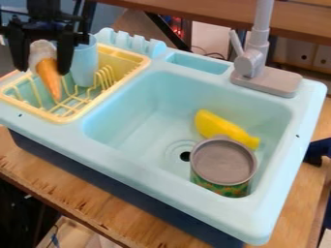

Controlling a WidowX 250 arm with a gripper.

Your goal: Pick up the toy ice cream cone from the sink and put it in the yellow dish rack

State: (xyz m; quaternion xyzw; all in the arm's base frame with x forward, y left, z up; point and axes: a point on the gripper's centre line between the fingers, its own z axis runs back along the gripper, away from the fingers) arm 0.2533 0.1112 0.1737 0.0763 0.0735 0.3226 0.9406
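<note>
The gripper (44,57) hangs at the upper left, over the yellow dish rack (72,116), with its 2 jaws pointing down. They stand part of the way open, 1 on each side of a toy ice cream cone (49,77), and hold it by its whitish top. The orange cone part slants down and slightly to the right, with its narrow tip low among the rack's wires; whether the tip touches them, I cannot tell.

Just beside the cone, behind the right-hand jaw in the view, a light blue cup (84,65) stands upright in the rack. The rack sits at the left end of a light blue toy sink (136,167), which has a dark lower body (123,188) and rests on a wooden desk (284,219).

In the basin are 2 things, both well apart from the gripper. 1 is a can (223,162) with a grey top and a green and orange patterned side, upright near the front right, just beside the drain (186,156). The other is a long yellow toy (223,128), lying at a slant behind the can, which hides part of its lower edge. A grey faucet (251,60) rises at the back of the sink, to the right of a small rectangular recess (198,63).
</note>
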